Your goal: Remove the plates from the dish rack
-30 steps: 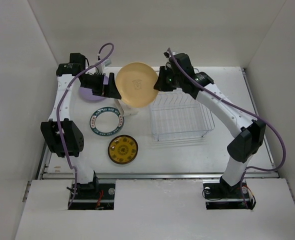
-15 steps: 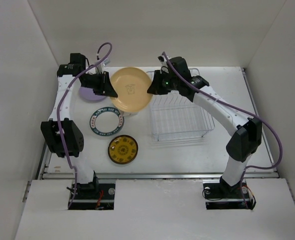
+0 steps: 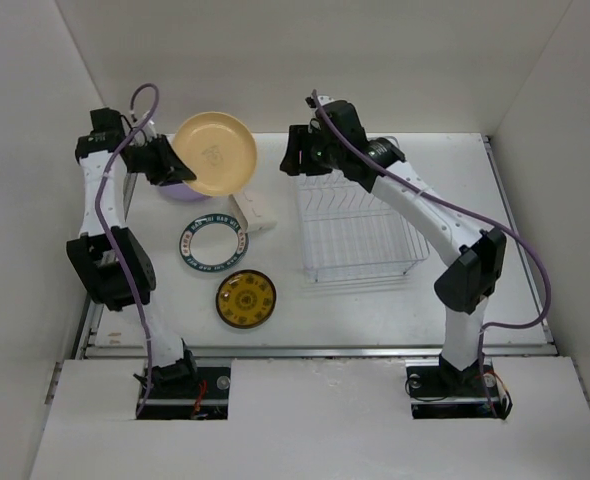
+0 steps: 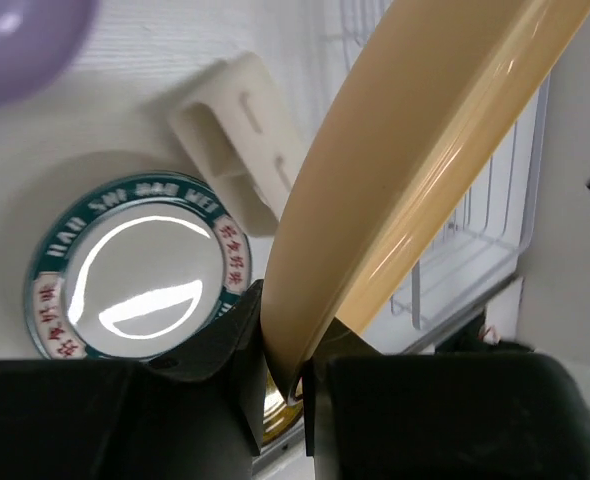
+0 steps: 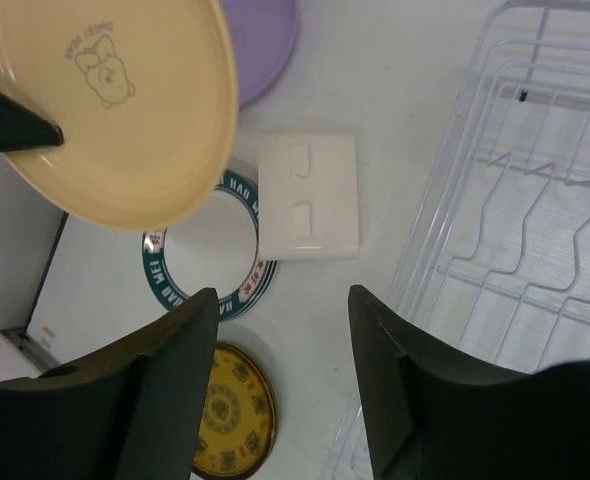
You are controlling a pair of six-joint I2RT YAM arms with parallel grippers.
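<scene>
The left jaws are pinching the tan plate (image 3: 215,152) by the rim edge farthest from the dish rack (image 3: 360,235), so the plate reaches from them toward the rack, tilted in the air left of it and partly over the lavender plate (image 3: 172,190). The right jaws are spread and empty at the rack's far-left corner; no plate shows in the rack, so I judge that the left arm has only to lower this plate flat
</scene>
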